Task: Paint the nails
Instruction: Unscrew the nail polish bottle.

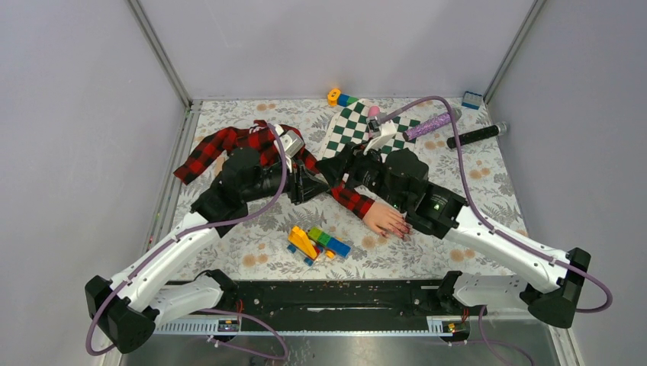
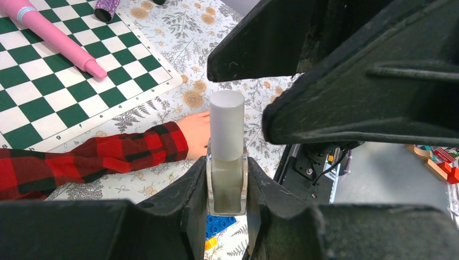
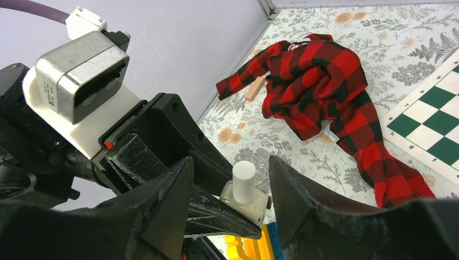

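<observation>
A small pale bottle (image 2: 227, 184) with a white cap (image 2: 227, 125) stands upright above the table, and my left gripper (image 2: 227, 170) is shut on its glass body. My right gripper (image 3: 230, 162) is open, one finger on each side of the cap (image 3: 243, 181), with a gap on both sides. In the top view the two grippers meet over the red-black plaid sleeve (image 1: 347, 197), left gripper (image 1: 311, 185) facing right gripper (image 1: 341, 169). The pale pink mannequin hand (image 1: 384, 219) lies flat to their right, near the right arm. Its dark-red nails (image 1: 402, 229) show at the fingertips.
A green-white chessboard mat (image 1: 358, 122) lies behind the grippers with a pink stick (image 2: 54, 35) on it. A purple glitter cylinder (image 1: 429, 124) and a black cylinder (image 1: 477, 136) lie at the back right. A pile of toy bricks (image 1: 314, 242) sits near the front.
</observation>
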Controlling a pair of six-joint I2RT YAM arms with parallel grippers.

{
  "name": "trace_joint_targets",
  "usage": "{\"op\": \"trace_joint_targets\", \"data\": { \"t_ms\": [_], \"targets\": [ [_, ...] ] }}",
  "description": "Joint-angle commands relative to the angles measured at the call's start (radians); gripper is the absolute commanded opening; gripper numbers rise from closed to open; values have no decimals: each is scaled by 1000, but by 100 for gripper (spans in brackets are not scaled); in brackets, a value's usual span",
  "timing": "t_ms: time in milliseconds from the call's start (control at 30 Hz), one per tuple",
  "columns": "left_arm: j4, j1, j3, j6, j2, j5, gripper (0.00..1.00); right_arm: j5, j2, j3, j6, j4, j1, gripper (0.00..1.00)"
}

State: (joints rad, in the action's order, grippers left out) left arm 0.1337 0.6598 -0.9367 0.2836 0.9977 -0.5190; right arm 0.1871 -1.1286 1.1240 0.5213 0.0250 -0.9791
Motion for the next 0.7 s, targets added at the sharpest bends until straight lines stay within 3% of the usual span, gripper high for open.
{"op": "trace_joint_targets", "data": {
  "t_ms": [0, 333, 600, 667],
  "targets": [
    [-31, 0, -51, -12, 4, 23, 0, 44, -31, 72, -5, -63, -14, 59],
    [-28, 0, -53, -12, 12, 20, 0, 28, -73, 92, 5, -79, -13, 54],
    [-28, -1, -57, -9, 18, 4, 0, 1, -74, 89, 9, -56, -14, 7],
    [-37, -4, -56, -7, 14, -21, 0, 0, -62, 78, 1, -46, -14, 0]
  ]
}}
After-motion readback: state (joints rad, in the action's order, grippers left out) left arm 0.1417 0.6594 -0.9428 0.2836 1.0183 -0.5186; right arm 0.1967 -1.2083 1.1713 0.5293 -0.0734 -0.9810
